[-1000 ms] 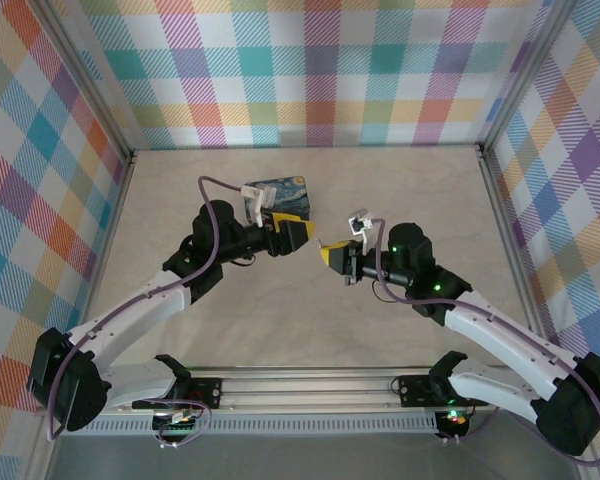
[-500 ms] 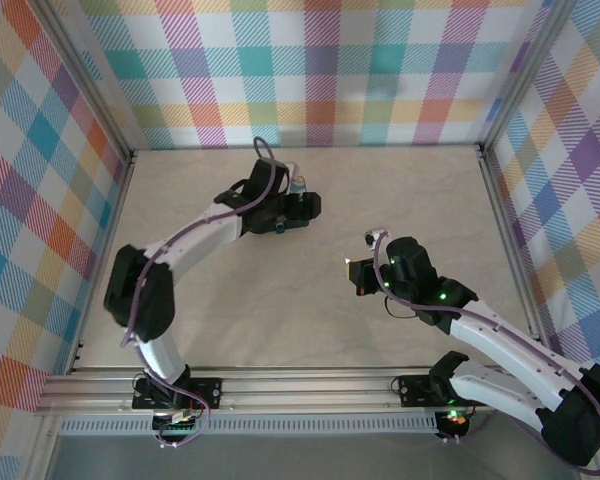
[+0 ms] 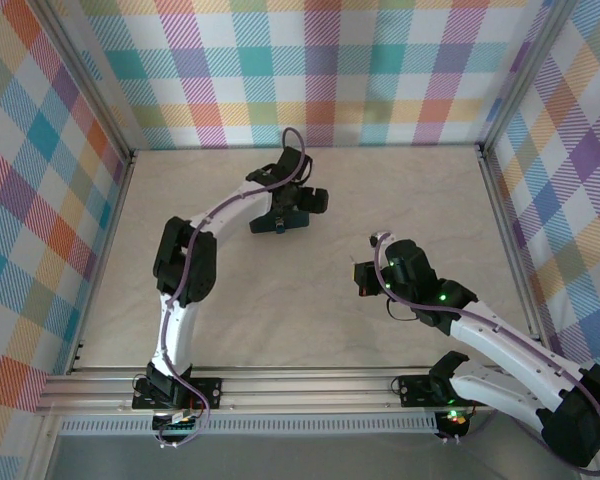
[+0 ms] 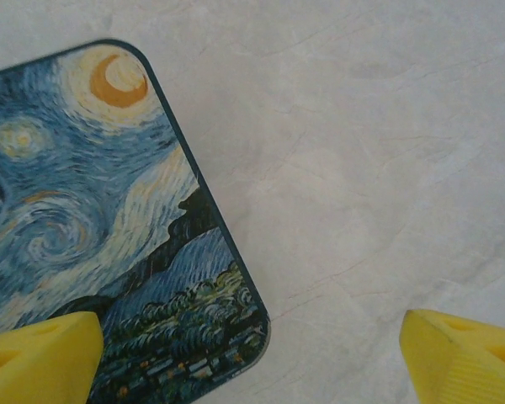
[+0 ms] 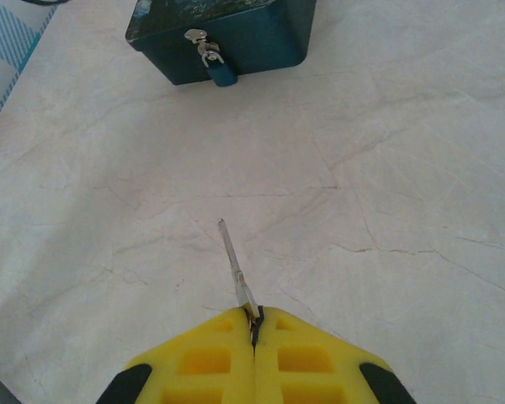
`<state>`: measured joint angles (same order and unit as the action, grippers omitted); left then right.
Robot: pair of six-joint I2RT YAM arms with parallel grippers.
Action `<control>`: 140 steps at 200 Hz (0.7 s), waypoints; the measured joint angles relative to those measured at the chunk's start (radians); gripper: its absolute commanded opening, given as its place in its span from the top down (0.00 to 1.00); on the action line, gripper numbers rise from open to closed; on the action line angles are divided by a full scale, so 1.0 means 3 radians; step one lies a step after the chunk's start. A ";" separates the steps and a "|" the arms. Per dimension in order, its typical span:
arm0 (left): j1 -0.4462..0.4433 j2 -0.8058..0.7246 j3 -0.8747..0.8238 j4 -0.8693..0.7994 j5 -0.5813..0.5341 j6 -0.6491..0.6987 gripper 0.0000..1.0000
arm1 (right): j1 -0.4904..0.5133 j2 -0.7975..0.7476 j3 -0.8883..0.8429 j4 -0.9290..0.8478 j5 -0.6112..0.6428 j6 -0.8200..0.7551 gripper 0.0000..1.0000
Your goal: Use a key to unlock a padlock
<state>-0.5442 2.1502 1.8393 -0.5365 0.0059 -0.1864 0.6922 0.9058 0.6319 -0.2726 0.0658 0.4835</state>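
Right gripper (image 5: 254, 316) clamps the key (image 5: 234, 268), padlock (image 5: 219, 71) well ahead; left gripper (image 4: 252, 337) spread above tin (image 4: 93, 219). I fear the unheld tin sliding at insertion.

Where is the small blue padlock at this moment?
In the right wrist view, the padlock hangs on the front wall of the dark-blue tin, at the top left of centre, well ahead of the key that the right tool grips.
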 measured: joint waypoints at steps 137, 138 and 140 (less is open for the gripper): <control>-0.0276 -0.0223 -0.0497 0.0211 -0.0027 0.0290 0.12 | -0.0825 -0.0417 -0.0200 -0.0305 -0.0300 0.0186 1.00; -0.0280 -0.0230 -0.0505 0.0212 -0.0027 0.0290 0.12 | -0.0830 -0.0417 -0.0200 -0.0309 -0.0303 0.0183 1.00; -0.0294 -0.0249 -0.0533 0.0220 -0.0028 0.0289 0.12 | -0.0848 -0.0417 -0.0200 -0.0320 -0.0314 0.0183 1.00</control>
<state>-0.6323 2.0754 1.6794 -0.4706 -0.0025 -0.0998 0.4377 0.7807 0.5720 -0.3687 -0.0284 0.5385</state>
